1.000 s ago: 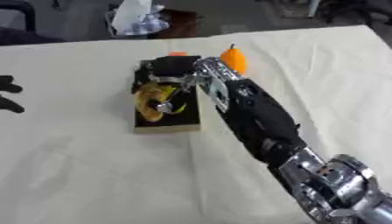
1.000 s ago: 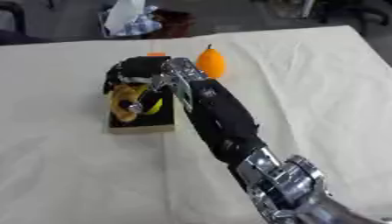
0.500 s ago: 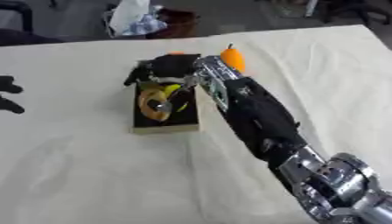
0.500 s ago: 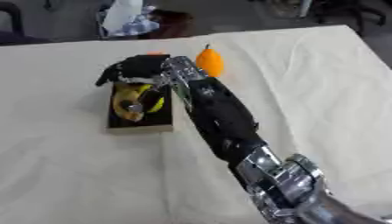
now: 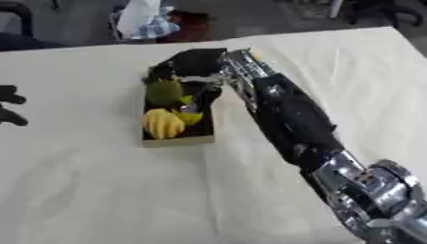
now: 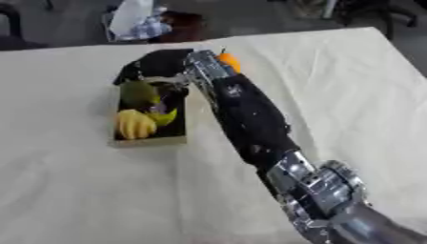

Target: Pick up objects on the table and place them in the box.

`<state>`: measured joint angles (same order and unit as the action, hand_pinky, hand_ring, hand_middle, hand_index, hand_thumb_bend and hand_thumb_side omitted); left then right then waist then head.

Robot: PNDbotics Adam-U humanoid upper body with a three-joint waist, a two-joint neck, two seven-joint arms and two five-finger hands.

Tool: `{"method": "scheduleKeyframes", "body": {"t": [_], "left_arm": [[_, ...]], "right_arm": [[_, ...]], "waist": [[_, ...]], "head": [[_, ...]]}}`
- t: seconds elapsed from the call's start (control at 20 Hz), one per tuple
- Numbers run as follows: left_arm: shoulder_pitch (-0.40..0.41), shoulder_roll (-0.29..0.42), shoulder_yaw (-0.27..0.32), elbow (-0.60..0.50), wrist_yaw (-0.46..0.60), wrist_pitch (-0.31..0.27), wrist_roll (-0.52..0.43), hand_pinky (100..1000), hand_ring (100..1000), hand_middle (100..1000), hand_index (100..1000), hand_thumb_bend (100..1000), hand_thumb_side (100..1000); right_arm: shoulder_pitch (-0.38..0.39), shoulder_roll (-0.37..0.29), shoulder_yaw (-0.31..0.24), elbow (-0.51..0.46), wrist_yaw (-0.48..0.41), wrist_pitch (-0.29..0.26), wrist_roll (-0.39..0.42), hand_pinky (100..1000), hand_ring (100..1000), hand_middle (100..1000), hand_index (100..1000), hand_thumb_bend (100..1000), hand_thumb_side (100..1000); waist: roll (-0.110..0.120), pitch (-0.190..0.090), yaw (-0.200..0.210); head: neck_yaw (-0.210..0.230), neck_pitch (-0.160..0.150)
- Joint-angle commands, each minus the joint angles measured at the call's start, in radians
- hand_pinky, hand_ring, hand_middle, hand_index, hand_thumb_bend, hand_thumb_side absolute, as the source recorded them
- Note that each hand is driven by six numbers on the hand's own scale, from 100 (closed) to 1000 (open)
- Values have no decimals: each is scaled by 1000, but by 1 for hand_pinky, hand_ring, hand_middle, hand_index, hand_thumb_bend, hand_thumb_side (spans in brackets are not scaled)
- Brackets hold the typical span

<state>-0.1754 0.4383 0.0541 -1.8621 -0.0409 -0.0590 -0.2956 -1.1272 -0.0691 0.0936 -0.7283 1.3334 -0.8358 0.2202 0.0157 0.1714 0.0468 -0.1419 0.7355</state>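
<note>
Right hand over the far end of the box, green fruit beneath it.

Left eye view: the right hand (image 5: 193, 63) hangs above the shallow box (image 5: 177, 140); whether its fingers clasp the rounded green fruit (image 5: 164, 91) I cannot tell. A yellow lumpy croissant lies in the box, and the green fruit could roll out. The left hand (image 5: 10, 106) shows at the left edge.
Right eye view: a smooth orange fruit (image 6: 229, 60) waits on the cloth-covered surface (image 6: 350, 86), touching the arm, which might nudge it.

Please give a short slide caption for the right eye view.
Right hand reaches over the far end of the box holding fruit; an orange fruit lies behind its arm.
</note>
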Motion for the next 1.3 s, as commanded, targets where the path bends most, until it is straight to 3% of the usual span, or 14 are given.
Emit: {"method": "scheduleKeyframes", "body": {"t": [0.05,0.35,0.7,0.75,0.85,0.9,0.95,1.3], "left_arm": [[-3,16,12,-21,2,0,-1,726,583,693,843,100,744],[-2,14,14,-20,4,3,-3,726,582,694,843,100,748],[-1,14,14,-20,4,3,-4,726,582,694,843,100,748],[1,12,17,-20,4,4,-2,725,583,691,843,100,755],[4,6,18,-20,3,5,-2,726,584,691,842,100,756],[4,5,18,-20,3,5,-3,726,583,691,842,100,756],[4,4,17,-21,3,6,-3,726,583,691,842,100,757],[6,0,17,-21,2,8,-6,726,583,692,842,100,761]], "right_arm": [[-35,-55,-36,-9,-49,20,-6,825,820,874,969,100,243],[-46,-123,-91,18,-161,75,11,829,814,877,970,100,221],[-49,-140,-80,-4,-274,110,85,829,814,877,970,100,221],[-43,-146,-86,0,-279,117,91,832,816,896,973,100,276],[-19,-175,-124,36,-268,142,84,834,820,902,973,100,290],[-18,-179,-147,60,-255,157,77,835,823,904,973,100,161],[-20,-180,-165,84,-241,174,67,835,825,906,974,100,304],[-20,-178,-188,155,-165,290,-17,846,846,934,982,100,270]], "waist": [[-11,-8,-3],[-16,-9,-8],[-17,-9,-8],[-16,-7,-11],[-15,-5,-8],[-15,-5,-5],[-15,-5,-3],[-15,-4,3]], "head": [[7,-16],[14,-17],[14,-17],[18,-19],[16,-19],[12,-18],[9,-17],[-6,-18]]}}
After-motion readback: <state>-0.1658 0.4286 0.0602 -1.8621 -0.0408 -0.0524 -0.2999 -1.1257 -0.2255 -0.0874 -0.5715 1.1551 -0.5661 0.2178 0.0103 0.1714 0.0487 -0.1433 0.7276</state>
